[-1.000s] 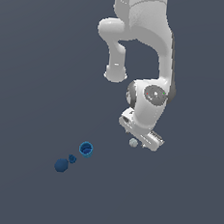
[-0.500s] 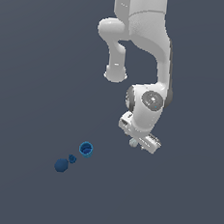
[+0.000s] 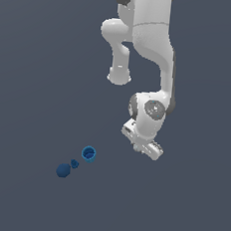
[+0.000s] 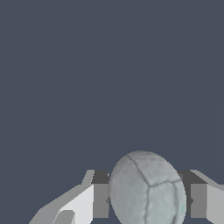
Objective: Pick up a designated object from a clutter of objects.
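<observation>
The pale grey-white ball [image 4: 148,189] fills the space between my gripper's two fingers in the wrist view. The gripper [image 4: 148,199] is open, with one finger [image 4: 100,200] on each side of the ball and a thin gap at each. In the exterior view the gripper [image 3: 145,149] is low over the floor at the exterior view's right, and the hand hides the ball. The rest of the clutter lies apart at the exterior view's left: a bright blue cup [image 3: 88,153], a tiny dark blue piece [image 3: 74,163] and a dark blue ball [image 3: 63,170].
The floor is a plain dark grey surface [image 3: 36,80]. The arm's white base and links [image 3: 140,35] stand behind the gripper at the top of the exterior view.
The hand has come down over the pale ball. The ball showed under the hand one second ago and is now hidden by it in the exterior view. The blue items have not moved.
</observation>
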Motion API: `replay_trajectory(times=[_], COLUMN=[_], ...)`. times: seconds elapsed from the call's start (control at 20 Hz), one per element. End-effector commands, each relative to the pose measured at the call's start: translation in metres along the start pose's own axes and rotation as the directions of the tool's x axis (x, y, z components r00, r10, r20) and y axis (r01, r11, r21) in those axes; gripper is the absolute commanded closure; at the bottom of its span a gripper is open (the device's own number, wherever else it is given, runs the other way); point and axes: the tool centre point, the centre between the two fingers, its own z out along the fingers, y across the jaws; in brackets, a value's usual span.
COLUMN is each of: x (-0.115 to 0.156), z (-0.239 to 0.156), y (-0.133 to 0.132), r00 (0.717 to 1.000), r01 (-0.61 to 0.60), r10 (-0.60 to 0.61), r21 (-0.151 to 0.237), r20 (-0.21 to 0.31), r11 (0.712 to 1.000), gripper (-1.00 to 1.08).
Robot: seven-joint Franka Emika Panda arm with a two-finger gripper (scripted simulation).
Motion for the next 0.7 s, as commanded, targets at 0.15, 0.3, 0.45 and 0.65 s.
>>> replay_trajectory(times=[0.15,0.3,0.45,0.65], x=[0.0002,0.0002,0.0002,0.0055], z=[0.0006,0.0006,-0.0002,-0.0073], y=[0.0000,0.0000,-0.0003,0.0028], r00=[1.000,1.000,1.000,1.000], r01=[0.000,0.000,0.000,0.000], r10=[0.000,0.000,0.000,0.000], r21=[0.000,0.000,0.001,0.001], r20=[0.000,0.000,0.000,0.000], r11=[1.000,1.000,1.000,1.000], gripper=[1.08,1.08,1.08,1.08])
